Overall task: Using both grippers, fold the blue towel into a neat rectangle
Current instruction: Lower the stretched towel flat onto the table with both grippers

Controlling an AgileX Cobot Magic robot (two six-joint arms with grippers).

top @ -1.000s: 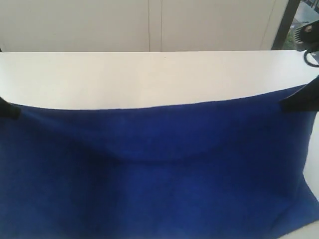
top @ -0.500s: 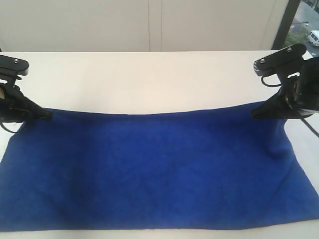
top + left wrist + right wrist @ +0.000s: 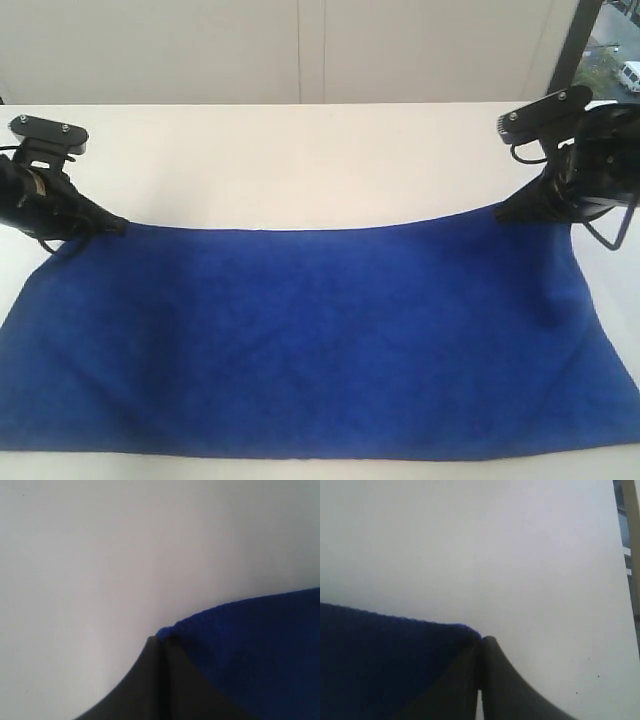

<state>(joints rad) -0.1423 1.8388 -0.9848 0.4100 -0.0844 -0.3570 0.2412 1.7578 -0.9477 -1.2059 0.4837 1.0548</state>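
Observation:
The blue towel [image 3: 310,340] lies spread across the near half of the white table [image 3: 300,160], long side left to right. My left gripper [image 3: 118,227] is shut on its far left corner, and my right gripper [image 3: 503,213] is shut on its far right corner. In the left wrist view the black jaws [image 3: 159,642] meet at their tips with the towel's corner [image 3: 260,645] pinched there. In the right wrist view the jaws [image 3: 482,642] are likewise pressed together on the towel's edge [image 3: 385,655]. The white tag is not visible.
Bare white table top stretches beyond the towel up to a pale wall [image 3: 300,50]. A dark window frame [image 3: 575,45] stands at the far right. The towel's near edge runs close to the table's front edge.
The towel's far edge, earlier lifted high and close to the camera, has been carried away and lowered; the cloth now lies flatter, and both grippers have moved farther inward along the table.

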